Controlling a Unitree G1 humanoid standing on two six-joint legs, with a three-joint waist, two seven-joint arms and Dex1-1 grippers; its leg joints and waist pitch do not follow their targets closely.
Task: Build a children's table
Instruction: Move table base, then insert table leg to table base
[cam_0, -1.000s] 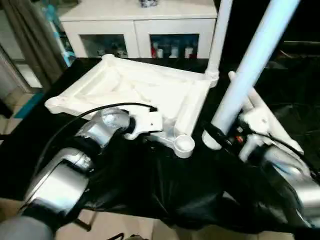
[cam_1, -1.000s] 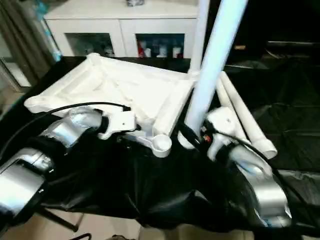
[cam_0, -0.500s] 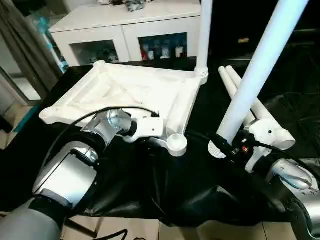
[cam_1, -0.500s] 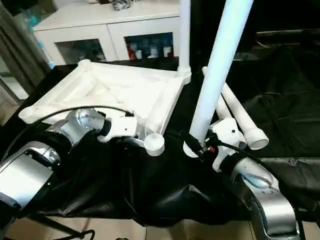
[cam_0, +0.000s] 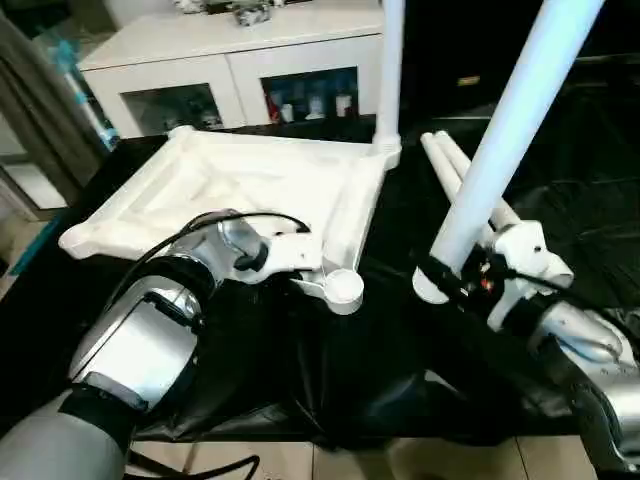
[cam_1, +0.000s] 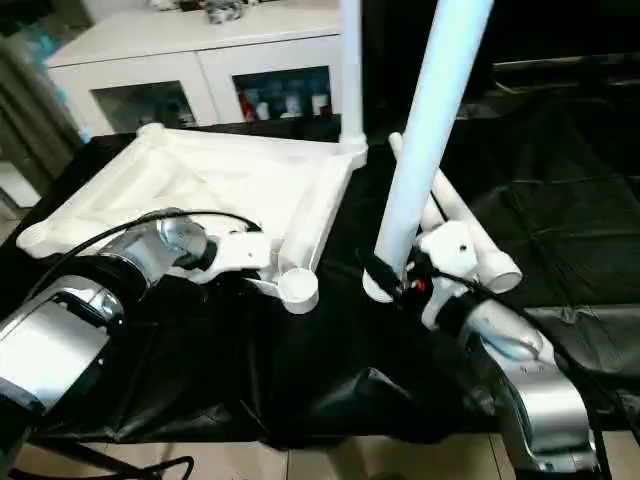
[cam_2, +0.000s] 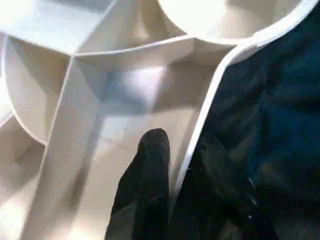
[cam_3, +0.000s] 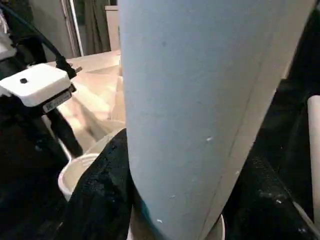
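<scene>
One leg (cam_0: 390, 75) stands in the tabletop's (cam_0: 250, 180) far socket; three remain. The right gripper (cam_0: 440, 280) grips a leg (cam_0: 505, 140) beside the tabletop, and the left gripper (cam_2: 172, 172) pinches the tabletop's rim.

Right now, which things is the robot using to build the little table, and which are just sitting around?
For the job:
- upside-down table top, its near rim between the left gripper fingers
- leg held upright by the right gripper
- leg standing in the far corner
- two spare legs lying on the black cloth

Just sitting around:
- white cabinet with glass doors
</scene>
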